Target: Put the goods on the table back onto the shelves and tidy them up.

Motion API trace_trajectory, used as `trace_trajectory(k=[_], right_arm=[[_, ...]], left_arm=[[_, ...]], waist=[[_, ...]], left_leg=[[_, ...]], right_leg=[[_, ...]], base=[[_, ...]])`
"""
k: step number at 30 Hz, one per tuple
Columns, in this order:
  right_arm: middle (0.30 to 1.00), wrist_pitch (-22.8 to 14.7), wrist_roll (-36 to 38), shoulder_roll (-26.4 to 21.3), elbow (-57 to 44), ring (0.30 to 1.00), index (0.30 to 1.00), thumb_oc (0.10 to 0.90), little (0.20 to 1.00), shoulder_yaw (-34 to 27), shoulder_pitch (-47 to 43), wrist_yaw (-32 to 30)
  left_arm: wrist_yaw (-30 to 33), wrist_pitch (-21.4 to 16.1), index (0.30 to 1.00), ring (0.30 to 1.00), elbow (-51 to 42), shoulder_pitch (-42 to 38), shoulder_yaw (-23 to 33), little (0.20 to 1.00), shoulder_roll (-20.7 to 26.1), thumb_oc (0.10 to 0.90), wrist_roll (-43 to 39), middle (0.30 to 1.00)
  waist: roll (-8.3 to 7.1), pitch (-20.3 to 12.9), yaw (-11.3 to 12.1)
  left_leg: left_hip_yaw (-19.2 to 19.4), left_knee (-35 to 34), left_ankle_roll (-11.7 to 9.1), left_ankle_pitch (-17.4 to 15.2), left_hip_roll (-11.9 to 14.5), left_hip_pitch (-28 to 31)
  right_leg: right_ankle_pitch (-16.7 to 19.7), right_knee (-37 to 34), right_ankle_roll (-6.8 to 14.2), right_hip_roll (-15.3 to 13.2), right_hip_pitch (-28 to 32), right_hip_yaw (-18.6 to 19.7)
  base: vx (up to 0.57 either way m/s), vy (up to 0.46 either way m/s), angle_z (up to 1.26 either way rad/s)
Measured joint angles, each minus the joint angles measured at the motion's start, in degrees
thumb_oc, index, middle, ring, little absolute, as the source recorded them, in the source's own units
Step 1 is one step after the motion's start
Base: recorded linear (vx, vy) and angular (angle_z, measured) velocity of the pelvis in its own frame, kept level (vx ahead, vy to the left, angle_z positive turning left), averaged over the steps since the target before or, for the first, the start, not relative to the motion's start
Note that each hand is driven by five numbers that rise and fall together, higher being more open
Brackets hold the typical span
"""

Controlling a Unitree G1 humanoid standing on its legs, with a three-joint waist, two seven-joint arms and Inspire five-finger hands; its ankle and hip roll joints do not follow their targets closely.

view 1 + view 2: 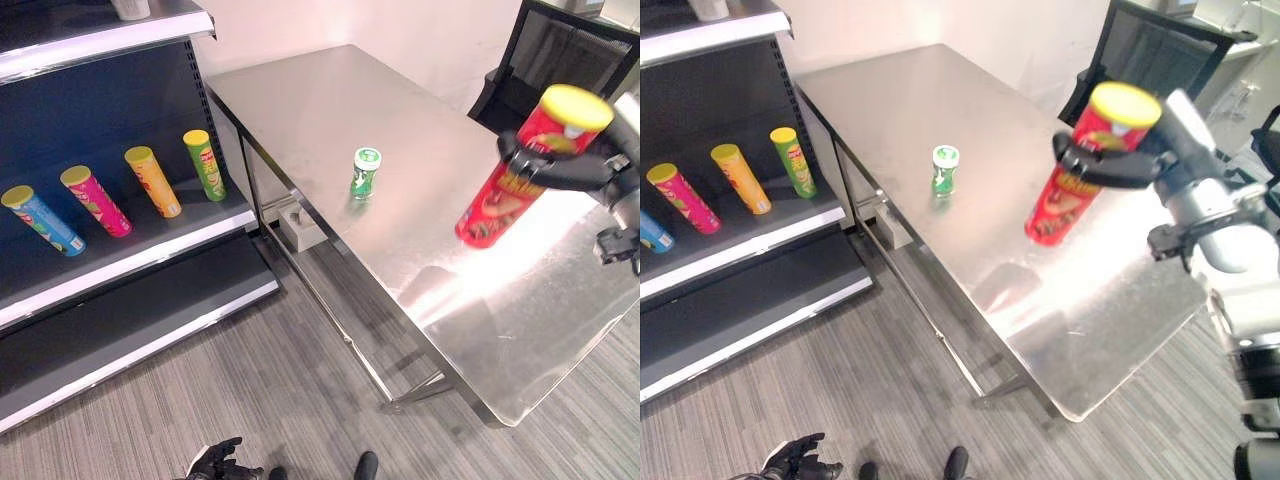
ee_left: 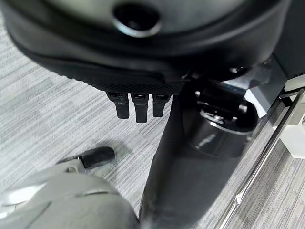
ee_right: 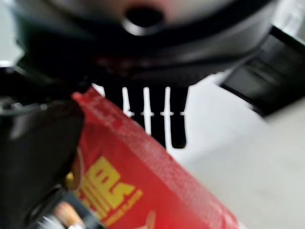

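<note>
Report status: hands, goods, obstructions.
Right hand gripping red can, lifted above table. Left hand hanging low, idle. Small green bottle remains on table. Nothing blocking shelf.

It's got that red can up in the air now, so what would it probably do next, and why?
Probably swing the red can left toward the shelf. The right hand grips it tilted, clear above the table, and the other cans stand in a row on that shelf, with room beside them.

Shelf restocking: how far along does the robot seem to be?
Four tall crisp cans, blue, pink, orange and green, already stand on the dark shelf. The right hand holds a red yellow-lidded can above the steel table. A small green bottle remains there.
</note>
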Motion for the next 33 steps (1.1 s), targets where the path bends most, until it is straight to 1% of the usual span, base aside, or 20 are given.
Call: trace_trajectory(k=[1, 5, 11, 13, 14, 15, 17, 19, 20, 21, 22, 23, 24, 25, 26, 27, 28, 30, 31, 33], right_arm=[[0.3, -2.0, -2.5, 1.1, -3.3, 0.3, 0.3, 0.4, 0.3, -1.7, -0.1, -3.4], [0.3, -3.1, -6.0, 5.8, -9.7, 0.3, 0.3, 0.4, 0.3, -2.9, -0.2, -5.7], [0.3, -3.9, -6.6, 7.1, -13.3, 0.3, 0.3, 0.4, 0.3, -0.9, -0.2, -5.7], [0.3, -4.0, -6.5, 7.1, -13.3, 0.3, 0.3, 0.4, 0.3, -0.8, -0.2, -5.8], [0.3, -3.9, -6.5, 6.4, -13.3, 0.3, 0.3, 0.4, 0.3, -0.8, -0.1, -6.0], [0.3, -3.7, -6.5, 6.2, -13.2, 0.3, 0.3, 0.4, 0.3, -0.8, 0.0, -5.9], [0.3, -3.6, -6.5, 7.1, -13.1, 0.3, 0.3, 0.4, 0.3, -0.6, 0.2, -5.7], [0.3, -3.7, -6.5, 7.1, -13.2, 0.3, 0.3, 0.4, 0.3, -1.0, 1.1, -5.4], [0.3, -4.1, -6.5, 7.1, -13.7, 0.3, 0.3, 0.4, 0.3, -2.8, 3.5, -5.4], [0.3, -4.1, -6.6, 7.2, -14.3, 0.3, 0.3, 0.4, 0.3, -4.9, 6.3, -5.4], [0.3, -3.7, -6.8, 7.4, -14.7, 0.3, 0.3, 0.4, 0.3, -7.3, 9.0, -5.3], [0.3, -3.6, -7.7, 11.3, -14.8, 0.3, 0.3, 0.4, 0.3, -8.6, 10.6, -5.5], [0.3, -3.2, -7.9, 14.8, -15.0, 0.3, 0.3, 0.4, 0.3, -8.9, 12.1, -5.6], [0.3, -2.1, -8.6, 17.1, -15.7, 0.3, 0.3, 0.4, 0.3, -8.7, 14.1, -5.4], [0.3, -1.3, -9.2, 17.4, -15.7, 0.3, 0.3, 0.4, 0.3, -6.7, 14.0, -5.3], [0.3, -1.0, -9.9, 17.5, -15.8, 0.3, 0.3, 0.4, 0.3, -4.1, 13.4, -5.3], [0.3, -0.8, -10.4, 17.5, -15.8, 0.3, 0.3, 0.4, 0.3, -1.2, 12.5, -5.0], [0.3, -0.8, -11.0, 17.4, -16.0, 0.3, 0.3, 0.4, 0.3, 3.8, 11.0, -2.9], [0.3, -0.8, -11.1, 16.9, -16.0, 0.3, 0.3, 0.4, 0.3, 5.4, 10.1, -2.0], [0.3, -0.7, -11.1, 15.1, -16.5, 0.3, 0.3, 0.4, 0.3, 6.7, 9.3, -0.4]], left_arm=[[0.6, 0.0, 0.9, 0.9, -0.3, 0.0, 0.2, 0.9, 0.0, 0.8, 0.0, 0.9], [0.7, 0.1, 0.9, 0.9, -0.9, 0.8, 0.2, 0.9, -0.2, 0.8, 0.0, 0.9], [0.8, 0.1, 0.9, 0.9, -3.0, 1.7, 0.3, 0.9, -0.1, 0.8, -0.2, 0.9], [1.0, 0.1, 0.9, 0.9, -3.9, 1.6, 0.4, 0.9, 0.2, 0.8, -1.2, 0.9], [1.4, -0.1, 0.9, 0.9, -4.5, 0.6, 0.5, 0.9, 0.6, 0.8, -2.6, 0.9], [1.6, 0.0, 0.9, 0.9, -4.5, 0.0, 0.6, 0.9, 0.6, 0.8, -2.9, 0.9], [1.9, -0.2, 0.9, 0.9, -4.4, -0.4, 1.8, 0.9, 0.6, 0.8, -4.7, 0.9], [2.1, -0.1, 0.9, 0.9, -3.9, -1.3, 2.0, 0.9, 1.2, 0.8, -4.6, 0.9], [2.0, -0.1, 0.9, 0.9, -2.8, -2.3, 1.3, 0.9, 1.0, 0.8, -4.5, 0.9], [1.9, 0.0, 0.9, 0.9, -2.6, -2.6, 0.0, 0.9, 0.6, 0.8, -4.4, 0.9], [1.7, 0.0, 0.9, 0.9, -3.1, -2.4, -1.6, 0.9, -0.4, 0.8, -4.2, 0.9], [1.7, -0.1, 0.9, 0.9, -3.0, -2.6, -2.1, 0.9, 0.2, 0.8, -3.8, 0.9], [1.9, 0.0, 0.9, 0.9, -2.5, -3.2, -2.1, 0.9, 1.0, 0.8, -3.6, 0.9], [1.9, 0.1, 0.9, 0.9, -2.4, -4.1, -2.6, 0.9, 2.0, 0.8, -2.5, 0.9], [1.8, 0.0, 0.9, 0.9, -3.0, -4.2, -2.6, 0.9, 3.0, 0.8, -2.2, 0.9], [1.9, -0.1, 0.9, 0.9, -3.4, -4.6, -2.3, 0.9, 4.3, 0.8, -2.2, 0.9], [2.0, 0.0, 0.9, 0.9, -3.5, -4.8, -1.6, 0.9, 5.7, 0.8, -2.2, 0.9], [2.4, -0.1, 0.9, 0.9, -4.6, -4.8, 0.9, 0.9, 7.1, 0.8, -2.3, 0.9], [3.1, -0.1, 0.9, 0.9, -5.0, -5.0, 2.2, 0.9, 6.9, 0.8, -2.3, 0.9], [3.5, 0.0, 0.9, 0.9, -4.9, -5.9, 3.2, 0.9, 5.6, 0.8, -2.3, 0.9]], waist=[[0.08, 0.0, 0.1], [0.0, -0.1, 0.2], [-0.2, -0.1, 2.7], [-0.86, 0.3, 3.5], [-2.11, 1.5, 3.2], [-2.24, 1.7, 3.1], [-2.31, 2.5, 4.8], [-2.5, 3.0, 3.8], [-1.83, 3.0, 2.7], [-0.98, 3.3, 2.5], [-0.15, 2.8, 0.3], [-3.01, 3.0, -0.1], [-4.87, 3.2, -0.6], [-5.65, 3.0, -0.9], [-5.5, 3.0, -0.1], [-5.04, 3.2, 0.6], [-4.53, 3.5, 1.1], [-3.14, 4.0, 1.5], [-1.85, 4.3, 1.7], [2.94, 5.6, 1.8]], left_leg=[[-0.1, 0.0, 0.0, 0.0, 0.1, -0.1], [-0.8, 0.0, -0.2, 0.1, 0.3, -0.2], [-2.9, 0.6, -0.6, 0.4, 0.5, -1.6], [-4.8, 2.8, -1.3, 1.0, 0.2, -4.5], [-6.0, 6.1, -2.9, 1.4, -0.4, -8.1], [-3.9, 6.8, -3.2, 0.5, 0.7, -9.3], [-0.3, 7.0, -3.7, 0.3, 7.5, -9.6], [1.8, 6.2, -7.9, 2.4, 15.8, -9.4], [0.2, 7.4, -10.1, 2.7, 18.8, -9.2], [-1.1, 7.5, -11.4, 2.0, 18.4, -9.2], [-2.3, 4.6, -10.8, 2.5, 15.7, -8.9], [-2.8, 3.4, -10.9, 3.9, 10.5, -7.7], [-2.4, 3.6, -8.9, 3.2, 6.3, -8.2], [-2.5, 4.7, -6.3, 2.7, 3.0, -9.0], [-1.5, 5.1, -4.7, 2.8, 1.5, -9.1], [-0.7, 5.3, -2.7, 2.6, 0.9, -9.4], [-0.3, 5.4, -1.5, 2.6, 0.5, -9.6], [-1.4, 5.4, 0.1, 1.9, -0.5, -9.4], [-2.0, 5.3, 1.0, 1.8, -0.8, -9.3], [-4.2, 4.3, 2.0, 2.1, 1.3, -8.6]], right_leg=[[0.0, 0.0, 0.0, 0.1, -0.1, 0.0], [-0.1, 0.0, -0.1, 0.2, 0.3, -0.6], [-0.3, 0.0, -0.1, 0.4, 0.3, -1.9], [-0.3, 0.1, 0.0, 0.0, -0.4, -3.9], [-0.2, 0.0, -0.5, -1.5, -0.7, -6.8], [-0.5, 0.0, -1.6, -1.7, -0.7, -8.1], [-1.0, 0.1, -2.1, -1.9, -0.2, -9.3], [0.5, 0.6, 0.5, -4.9, 0.5, -10.9], [2.3, 0.8, 3.3, -7.3, 0.9, -10.6], [3.1, 1.3, 5.1, -9.3, 1.8, -11.1], [4.5, 1.2, 7.3, -12.4, 2.8, -11.7], [6.4, 1.2, 8.8, -17.6, 3.0, -11.2], [10.4, 1.2, 6.1, -21.4, 2.8, -10.7], [16.9, 1.6, 2.6, -24.7, 1.6, -10.2], [21.2, 4.2, 1.2, -26.8, -1.5, -8.9], [19.9, 8.7, 2.5, -27.3, -5.2, -7.4], [16.8, 11.6, 5.2, -26.2, -6.5, -7.3], [7.2, 13.8, 4.1, -20.9, -6.4, -6.1], [4.4, 14.6, 3.7, -19.0, -6.3, -4.3], [-5.0, 17.5, 3.4, -11.3, -6.7, 2.3]], base=[[-0.01, -0.092, 0.08], [-0.03, -0.075, 0.08], [-0.11, -0.036, 0.17], [-0.23, 0.059, 0.63], [-0.02, 0.15, 1.01], [-0.01, 0.128, 1.05], [-0.05, 0.309, 0.55], [0.0, 0.759, 0.39], [0.07, 0.968, 0.29], [0.07, 0.871, 0.54], [0.02, 0.532, 0.47], [-0.02, 0.463, 0.47], [-0.07, 0.409, 0.28], [-0.1, 0.409, 0.17], [-0.09, 0.41, -0.1], [-0.07, 0.391, -0.25], [-0.06, 0.338, -0.12], [-0.03, 0.268, 0.19], [-0.01, 0.127, 0.33], [-0.01, 0.081, 0.38]])
